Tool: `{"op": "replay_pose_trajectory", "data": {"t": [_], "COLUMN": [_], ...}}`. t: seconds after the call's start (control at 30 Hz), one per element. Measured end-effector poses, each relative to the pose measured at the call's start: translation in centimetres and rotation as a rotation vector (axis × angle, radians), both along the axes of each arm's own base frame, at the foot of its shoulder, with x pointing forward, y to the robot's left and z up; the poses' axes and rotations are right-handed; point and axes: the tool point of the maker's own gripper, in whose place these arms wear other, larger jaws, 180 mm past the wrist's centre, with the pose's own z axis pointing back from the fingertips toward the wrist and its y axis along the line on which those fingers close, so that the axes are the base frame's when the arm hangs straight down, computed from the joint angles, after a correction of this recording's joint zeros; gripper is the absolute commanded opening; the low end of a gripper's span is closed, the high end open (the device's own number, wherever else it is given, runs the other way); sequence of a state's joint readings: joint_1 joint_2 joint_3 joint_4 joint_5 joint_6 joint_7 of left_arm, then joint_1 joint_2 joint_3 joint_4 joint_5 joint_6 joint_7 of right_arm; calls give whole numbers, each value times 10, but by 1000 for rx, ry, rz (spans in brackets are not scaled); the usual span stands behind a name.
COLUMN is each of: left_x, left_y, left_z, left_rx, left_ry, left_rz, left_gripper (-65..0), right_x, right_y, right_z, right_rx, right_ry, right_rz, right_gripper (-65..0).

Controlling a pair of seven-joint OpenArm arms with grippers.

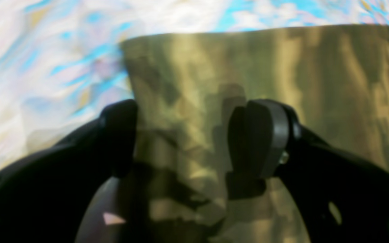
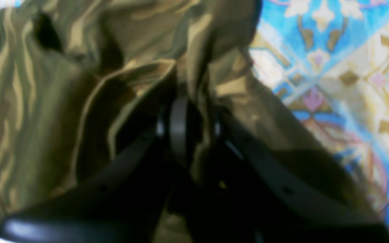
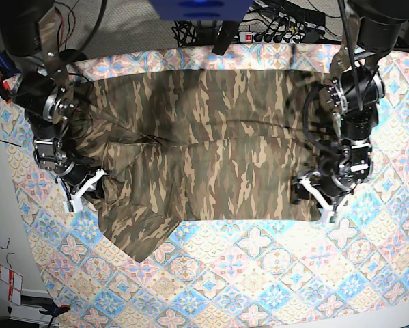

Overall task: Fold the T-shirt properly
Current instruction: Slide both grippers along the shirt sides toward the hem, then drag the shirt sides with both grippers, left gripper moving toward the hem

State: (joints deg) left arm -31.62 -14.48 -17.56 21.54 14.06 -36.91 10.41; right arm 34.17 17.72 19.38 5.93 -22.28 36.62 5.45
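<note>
The camouflage T-shirt [image 3: 211,137] lies across the table, its upper part folded down over the middle; a sleeve corner [image 3: 132,236] juts toward the front left. My right gripper [image 3: 88,188], at the shirt's left side, is shut on a bunched fold of the fabric [image 2: 198,77]; in its wrist view the gripper [image 2: 191,111] has cloth pinched between the fingers. At the shirt's right edge my left gripper [image 3: 313,201] stands open. In the left wrist view the left gripper [image 1: 191,114] hovers over the flat shirt [image 1: 282,84] with its fingers [image 1: 258,135] apart, holding nothing.
A blue, pink and cream tiled tablecloth [image 3: 259,273] covers the table, and it also shows in the wrist views [image 1: 46,50] [image 2: 349,67]. A power strip with cables [image 3: 272,34] lies at the front left. The table's left edge [image 3: 13,205] runs close to my right arm.
</note>
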Motion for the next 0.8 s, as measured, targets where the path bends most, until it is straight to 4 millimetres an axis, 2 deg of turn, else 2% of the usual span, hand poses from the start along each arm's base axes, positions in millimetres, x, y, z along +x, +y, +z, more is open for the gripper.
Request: {"op": "replay_pose_trajectory", "data": {"t": [0.07,0.13,0.27,0.37,0.53,0.63,0.8], "left_x": [0,-1,-4,-6,-11,-11,-11], "left_y": [-19,-28,-24,-22,-21,-20,-20], "left_z": [1,1,-1,-2,-6,-6,-6], "left_rx": [-43,-62,-57,-56,-70,-68,-67], "left_ry": [-4,-2,4,6,-7,-6,-6], "left_rz": [-37,-55,-51,-48,-35,-34,-34], "left_gripper": [-237,-287,-349,-359,-359,-359,-359], "right_x": [2,1,-2,-3,3,4,-9], "right_y": [-2,-6,-26,-45,-72,-79,-82], "right_z": [2,3,6,10,21,26,18], "right_rx": [37,63,80,43,-51,-73,-83], "right_ry": [-6,-9,-7,-4,-29,-50,-43], "right_rz": [-46,-79,-138,-153,-173,-174,-173], "right_gripper": [-567,-567,-565,-506,-307,-290,-289]}}
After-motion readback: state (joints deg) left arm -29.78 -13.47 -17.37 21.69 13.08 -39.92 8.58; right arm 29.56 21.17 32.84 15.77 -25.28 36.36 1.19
